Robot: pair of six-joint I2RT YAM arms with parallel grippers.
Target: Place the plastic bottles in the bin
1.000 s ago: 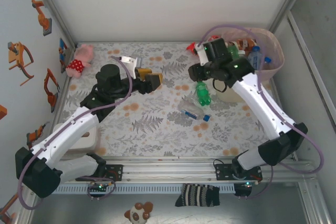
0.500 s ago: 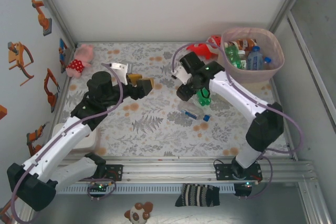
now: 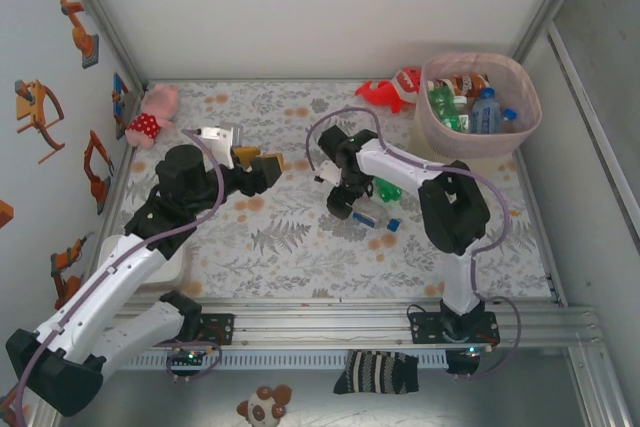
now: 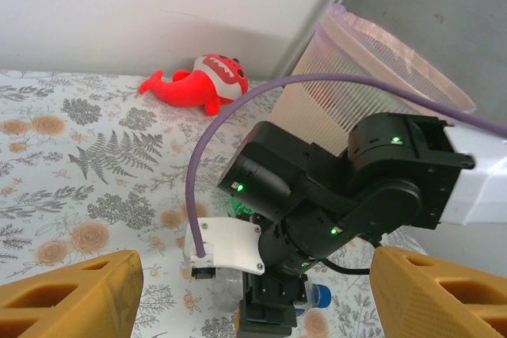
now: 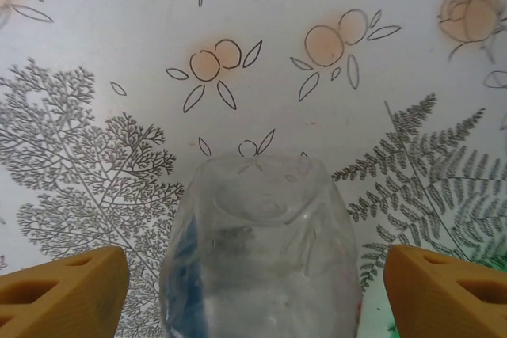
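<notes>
A clear plastic bottle (image 3: 364, 214) with a blue cap (image 3: 393, 224) lies on the floral mat at mid-table. My right gripper (image 3: 343, 203) hangs over it, open. In the right wrist view the bottle's base (image 5: 257, 251) sits between the two yellow fingers (image 5: 63, 294), with a gap on each side. A green bottle (image 3: 389, 188) lies partly under the right arm. The bin (image 3: 462, 149), pink-lined, stands at the far right with several bottles (image 3: 485, 112) inside. My left gripper (image 3: 262, 164) hovers open and empty left of centre, facing the right arm; the bin (image 4: 380, 77) and the blue cap (image 4: 321, 296) are in its view.
A red toy (image 3: 390, 90) lies beside the bin at the back, and a pink plush (image 3: 155, 112) sits in the far left corner. Metal frame rails and walls close in the mat on all sides. A white block (image 3: 165, 267) sits under the left arm.
My right arm swung away from the bin, left and down onto the clear bottle, and its jaws spread wider. The left gripper drifted slightly left.
</notes>
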